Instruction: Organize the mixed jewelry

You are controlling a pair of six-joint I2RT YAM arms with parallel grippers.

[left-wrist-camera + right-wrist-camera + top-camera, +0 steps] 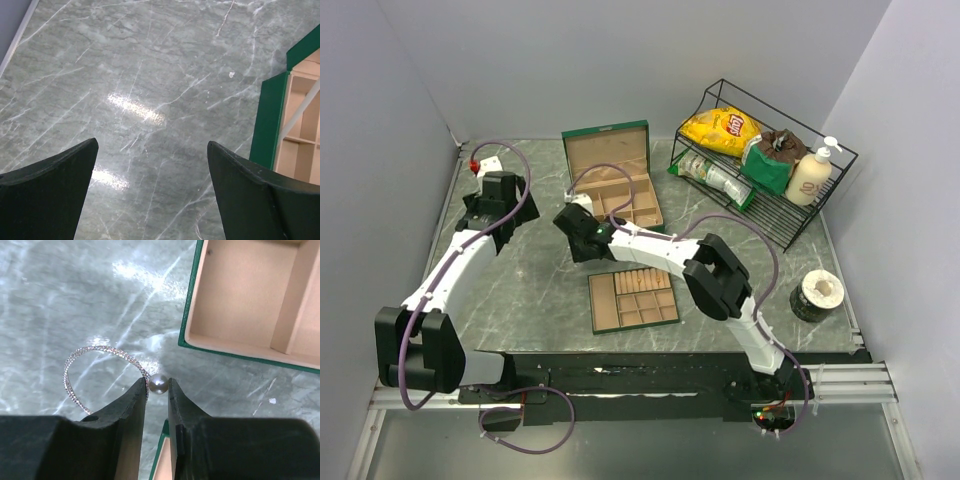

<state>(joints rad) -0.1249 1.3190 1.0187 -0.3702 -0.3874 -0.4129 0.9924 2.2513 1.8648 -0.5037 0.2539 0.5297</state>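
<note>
My right gripper (158,386) is shut on the pearl bead (159,383) of a thin sparkling silvery bangle (90,351). The bangle's loop hangs out to the left of the fingers, over the marble table, just left of the green box (240,300) with tan compartments. In the top view this gripper (570,226) is at the box's (610,180) front left corner. My left gripper (152,147) is open and empty over bare marble, with the box's green edge (267,125) to its right. In the top view it (485,215) is at the far left. No other jewelry shows.
A flat tan divided tray (632,298) lies in front of the box. A black wire rack (760,160) with a chips bag, packets and a lotion bottle stands at the back right. A tape roll (817,295) sits at the right edge.
</note>
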